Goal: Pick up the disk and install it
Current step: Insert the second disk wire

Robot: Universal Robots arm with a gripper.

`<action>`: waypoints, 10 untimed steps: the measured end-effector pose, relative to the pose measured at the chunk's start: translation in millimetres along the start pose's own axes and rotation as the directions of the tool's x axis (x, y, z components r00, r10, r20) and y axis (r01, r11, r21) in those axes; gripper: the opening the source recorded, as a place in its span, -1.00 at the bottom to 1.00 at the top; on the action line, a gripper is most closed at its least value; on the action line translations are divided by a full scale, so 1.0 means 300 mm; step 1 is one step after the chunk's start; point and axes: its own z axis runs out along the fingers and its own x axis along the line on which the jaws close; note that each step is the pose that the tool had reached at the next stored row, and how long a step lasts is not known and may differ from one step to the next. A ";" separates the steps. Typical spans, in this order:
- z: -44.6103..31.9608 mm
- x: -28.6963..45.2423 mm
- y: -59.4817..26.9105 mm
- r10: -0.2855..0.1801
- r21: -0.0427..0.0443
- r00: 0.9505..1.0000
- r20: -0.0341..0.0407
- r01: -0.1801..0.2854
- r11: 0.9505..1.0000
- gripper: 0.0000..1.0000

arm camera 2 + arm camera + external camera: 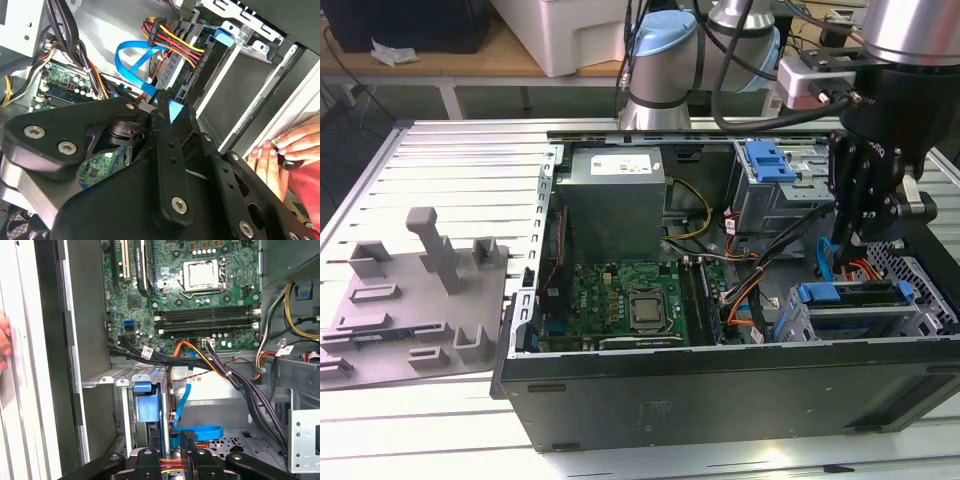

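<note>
Inside the open black computer case (720, 400), the silver blue-railed disk (855, 300) is being seen seated lengthwise in the grey drive cage (790, 325) at the front corner, directly beneath the black gripper (850, 235), whose fingers are part open.

Nothing is reading clearly here: the power supply's (617, 163) white label is showing only blurred, illegible print.
</note>
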 end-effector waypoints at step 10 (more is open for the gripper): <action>0.009 -0.007 0.020 -0.015 0.004 0.999 -0.031 0.015 1.000 -0.40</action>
